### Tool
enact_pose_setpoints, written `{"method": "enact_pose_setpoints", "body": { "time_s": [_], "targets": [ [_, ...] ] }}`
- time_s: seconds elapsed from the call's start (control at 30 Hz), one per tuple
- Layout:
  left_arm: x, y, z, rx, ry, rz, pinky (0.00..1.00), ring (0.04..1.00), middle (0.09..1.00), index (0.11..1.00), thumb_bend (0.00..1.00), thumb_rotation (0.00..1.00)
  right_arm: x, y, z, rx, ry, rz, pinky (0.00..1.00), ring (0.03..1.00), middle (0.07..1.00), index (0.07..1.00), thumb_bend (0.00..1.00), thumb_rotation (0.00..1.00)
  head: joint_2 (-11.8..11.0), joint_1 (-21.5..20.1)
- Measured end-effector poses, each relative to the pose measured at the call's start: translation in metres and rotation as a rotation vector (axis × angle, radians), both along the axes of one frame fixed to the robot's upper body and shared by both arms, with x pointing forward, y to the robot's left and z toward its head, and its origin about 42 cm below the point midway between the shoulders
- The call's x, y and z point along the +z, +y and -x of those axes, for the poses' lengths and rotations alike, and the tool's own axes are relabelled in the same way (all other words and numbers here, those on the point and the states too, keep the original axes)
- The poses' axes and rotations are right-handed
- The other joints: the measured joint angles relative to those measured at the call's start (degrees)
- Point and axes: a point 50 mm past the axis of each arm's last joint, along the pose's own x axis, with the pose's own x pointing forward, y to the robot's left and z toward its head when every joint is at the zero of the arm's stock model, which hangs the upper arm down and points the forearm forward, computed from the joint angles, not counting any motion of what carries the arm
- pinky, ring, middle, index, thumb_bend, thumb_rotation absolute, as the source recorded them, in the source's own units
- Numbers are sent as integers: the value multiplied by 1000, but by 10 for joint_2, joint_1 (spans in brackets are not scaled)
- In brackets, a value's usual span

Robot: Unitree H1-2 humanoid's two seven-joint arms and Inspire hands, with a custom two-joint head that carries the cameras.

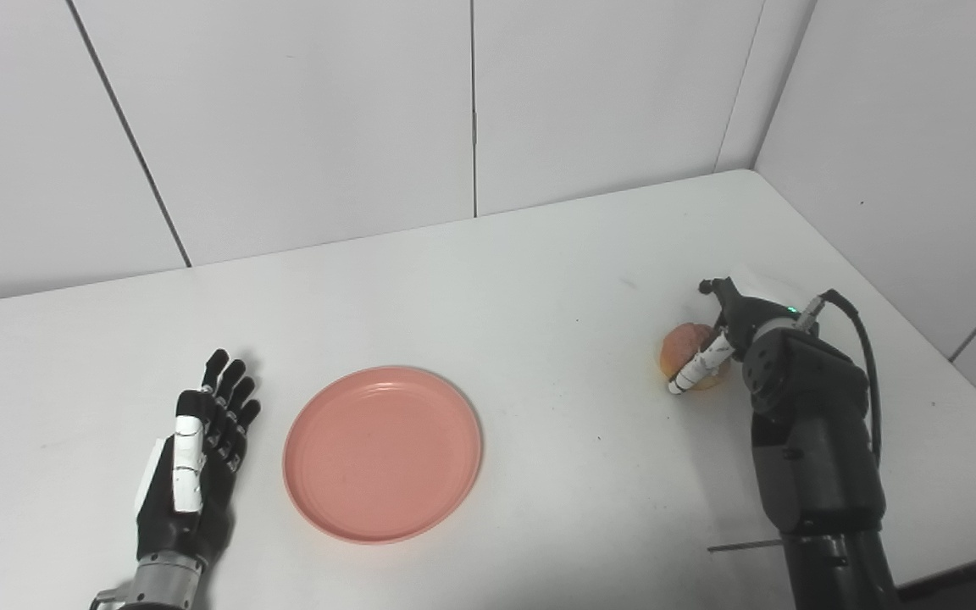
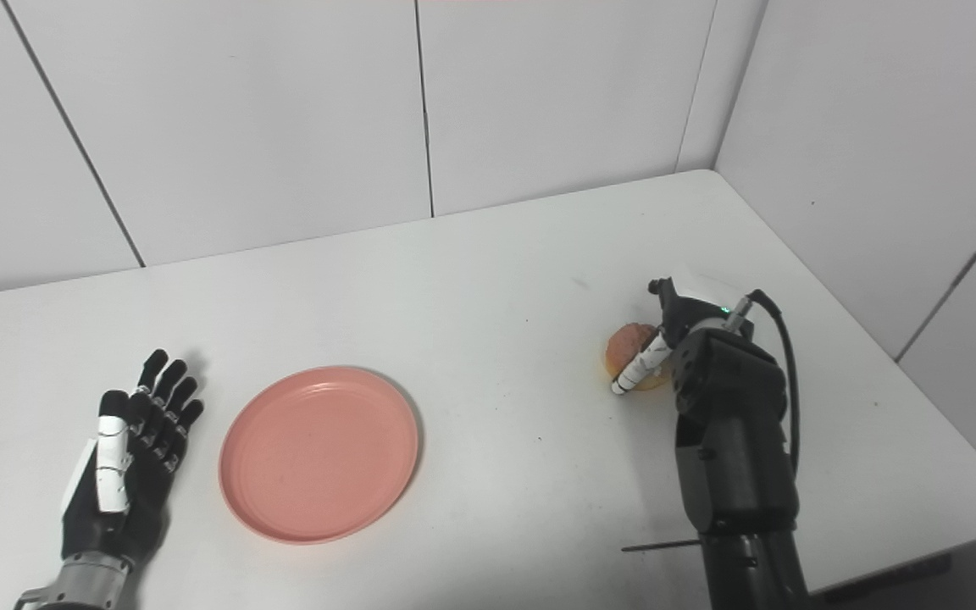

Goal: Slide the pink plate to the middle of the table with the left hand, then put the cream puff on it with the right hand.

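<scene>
A pink plate (image 1: 382, 452) lay near the tabletop's (image 1: 539, 254) front edge, left of centre. The left hand (image 1: 196, 457) rested flat and open beside it. Toward the right edge, the right hand (image 1: 729, 339) clasped the cream puff (image 1: 684, 346), likely soft, light and crushable, best cradled gently by its sides

Empty pink plate (image 1: 382, 452) flat; cream puff (image 1: 686, 349) far right

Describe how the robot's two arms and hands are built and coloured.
The left hand is black with jointed fingers, a white-shelled thumb, a white side panel and a silver metal wrist cuff. The right hand sits on a bulky matte-black forearm with round screw fittings, a small green light, a looping black cable and a white-segmented thumb.
</scene>
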Motion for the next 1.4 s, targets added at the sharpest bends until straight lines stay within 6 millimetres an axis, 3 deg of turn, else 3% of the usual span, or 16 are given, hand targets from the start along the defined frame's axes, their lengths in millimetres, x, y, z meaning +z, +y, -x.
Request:
{"method": "enact_pose_setpoints", "body": {
  "time_s": [0.1, 0.17, 0.23, 0.27, 0.43, 0.53, 0.9, 1.17, 1.4],
  "targets": [
    [0, 0, 0, 0, 0, -3, 1000, 1000, 994, 985, 817, 974, -2, 1, -1, 23, -44, 19, 138, 212, 321, 635, 792, 5, 0, 1],
    [0, -1, 0, -2, -1, -5, 1000, 1000, 998, 989, 818, 978, -5, -1, 1, 28, -88, 39, 170, 253, 440, 518, 585, 1, 0, 3],
    [0, -1, 1, -2, -1, -6, 1000, 1000, 998, 988, 818, 979, -8, -1, 3, 26, -133, 41, 200, 286, 466, 494, 544, 0, 0, 5],
    [0, -1, 1, -2, -2, -7, 1000, 1000, 999, 989, 817, 983, -10, -1, 3, 22, -152, 39, 220, 305, 430, 513, 530, 0, 0, 7],
    [1, -2, 2, -2, 1, -11, 1000, 1000, 997, 992, 809, 995, -9, 0, 3, 4, -227, 31, 267, 337, 413, 526, 522, 0, 0, 10],
    [2, -4, 2, 0, 6, -11, 1000, 1000, 1000, 995, 815, 999, -7, 5, 3, 11, -258, 13, 234, 318, 409, 526, 521, 0, 1, 17],
    [1, -10, 3, -2, 5, -15, 1000, 1000, 1000, 1000, 809, 993, 22, 23, 13, 52, -490, -12, 215, 313, 411, 528, 521, 0, 4, 49],
    [0, -19, 8, 4, 5, -13, 1000, 1000, 995, 992, 767, 971, 34, 41, 21, 161, -598, -132, 299, 389, 441, 514, 526, 0, 14, 114],
    [0, -35, 15, 4, 16, 23, 1000, 1000, 990, 977, 750, 974, 25, 56, 22, 244, -604, -218, 321, 394, 438, 527, 523, 0, 23, 159]
  ]
}}
